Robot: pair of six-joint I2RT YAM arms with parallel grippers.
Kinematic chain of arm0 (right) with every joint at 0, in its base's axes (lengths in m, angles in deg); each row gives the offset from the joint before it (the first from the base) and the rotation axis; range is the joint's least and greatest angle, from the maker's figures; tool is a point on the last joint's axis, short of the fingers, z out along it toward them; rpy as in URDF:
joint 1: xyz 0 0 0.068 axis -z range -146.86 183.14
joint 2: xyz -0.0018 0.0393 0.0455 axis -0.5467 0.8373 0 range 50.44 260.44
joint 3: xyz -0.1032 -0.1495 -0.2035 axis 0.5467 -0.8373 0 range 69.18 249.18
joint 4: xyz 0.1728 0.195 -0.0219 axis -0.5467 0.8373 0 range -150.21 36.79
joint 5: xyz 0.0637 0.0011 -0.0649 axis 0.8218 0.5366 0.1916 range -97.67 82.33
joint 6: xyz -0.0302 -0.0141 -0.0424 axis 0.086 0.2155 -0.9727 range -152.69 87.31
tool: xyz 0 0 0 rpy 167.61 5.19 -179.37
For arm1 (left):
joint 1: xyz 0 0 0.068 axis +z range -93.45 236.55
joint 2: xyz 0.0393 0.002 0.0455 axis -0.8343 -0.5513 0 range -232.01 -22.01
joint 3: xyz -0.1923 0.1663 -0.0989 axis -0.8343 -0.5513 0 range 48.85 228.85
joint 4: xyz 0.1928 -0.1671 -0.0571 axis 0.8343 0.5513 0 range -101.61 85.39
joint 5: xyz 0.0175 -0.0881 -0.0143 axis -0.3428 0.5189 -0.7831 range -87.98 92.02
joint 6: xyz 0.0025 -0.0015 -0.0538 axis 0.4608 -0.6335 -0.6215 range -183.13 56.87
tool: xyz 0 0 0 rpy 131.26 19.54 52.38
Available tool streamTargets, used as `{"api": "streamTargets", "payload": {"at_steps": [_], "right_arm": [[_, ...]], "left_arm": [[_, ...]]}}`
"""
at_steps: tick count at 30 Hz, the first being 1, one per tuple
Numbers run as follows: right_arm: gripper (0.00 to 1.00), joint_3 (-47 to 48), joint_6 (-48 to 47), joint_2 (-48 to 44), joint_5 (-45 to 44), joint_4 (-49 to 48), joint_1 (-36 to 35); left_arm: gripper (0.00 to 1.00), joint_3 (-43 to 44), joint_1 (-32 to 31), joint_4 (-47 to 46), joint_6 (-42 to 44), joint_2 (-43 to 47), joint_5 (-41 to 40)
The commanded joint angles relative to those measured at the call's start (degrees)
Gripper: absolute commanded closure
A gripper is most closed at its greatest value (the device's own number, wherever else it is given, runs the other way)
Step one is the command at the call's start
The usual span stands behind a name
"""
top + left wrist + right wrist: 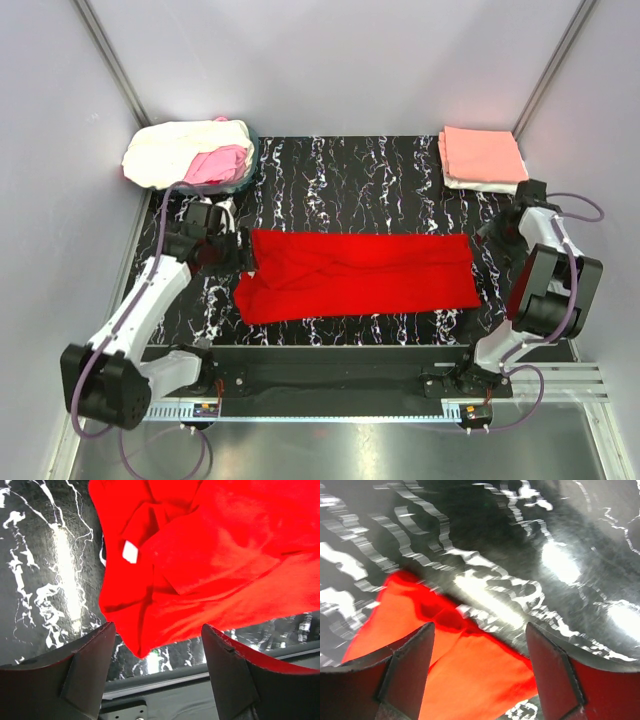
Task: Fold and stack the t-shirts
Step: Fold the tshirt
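Observation:
A bright red t-shirt (360,275) lies folded lengthwise into a long strip across the middle of the black marbled table (370,180). My left gripper (232,250) is open and empty at the strip's left end; the left wrist view shows the collar end with a white label (130,551) above its fingers (90,665). My right gripper (488,238) is open and empty at the strip's right end, where the red cloth (470,670) lies between and below its fingers (552,665). A folded salmon-pink shirt (483,153) rests on a white one (480,185) at the back right.
A heap of unfolded shirts, cream-white (180,150) and pink (218,165), sits in a basket at the back left corner. Grey walls close in the table on three sides. The arm bases stand on a black rail (330,365) at the near edge.

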Motion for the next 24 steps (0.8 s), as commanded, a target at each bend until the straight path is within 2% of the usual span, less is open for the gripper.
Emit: {"api": "streamTargets", "payload": {"at_steps": [1,4,7,8,10,12,14,15,18,24], "right_arm": [[0.20,2.39,1.35,-7.52,2.81,-0.65,-1.44],[0.25,1.87,0.65,-9.63,5.46,-2.41,-5.83],[0.32,0.81,-0.84,-8.59,13.45,-6.63,-10.23],[0.37,1.33,-1.19,-7.45,14.60,-7.16,-10.84],[0.40,2.30,-2.42,-3.08,18.37,-7.77,-11.99],[0.50,4.41,-3.47,1.58,18.92,-7.60,-13.04],[0.56,6.86,-4.27,4.84,18.40,-6.91,-13.40],[0.63,7.75,-4.71,7.82,16.91,-5.07,-13.48],[0.64,8.64,-4.80,10.57,12.53,-1.72,-13.49],[0.65,3.80,-5.16,9.88,9.43,-1.28,-13.49]], "left_arm": [[0.25,-1.90,-0.48,-1.62,-3.91,5.24,-0.67],[0.27,-4.89,-0.48,-5.40,-6.46,5.95,-0.85],[0.30,-7.79,-1.53,-10.32,-9.36,5.07,-0.41],[0.31,-8.50,-1.88,-12.68,-10.06,4.20,-0.49],[0.33,-9.73,-2.94,-14.54,-12.00,2.36,-0.41],[0.33,-10.78,-4.34,-17.27,-13.58,0.86,-0.41],[0.34,-11.40,-5.66,-19.46,-14.81,-0.99,-0.49],[0.34,-11.84,-6.01,-20.17,-15.16,-1.52,-0.50],[0.35,-12.81,-7.15,-21.49,-16.04,-3.01,-0.93],[0.35,-14.13,-7.51,-22.90,-15.61,-3.98,-1.11]]}}
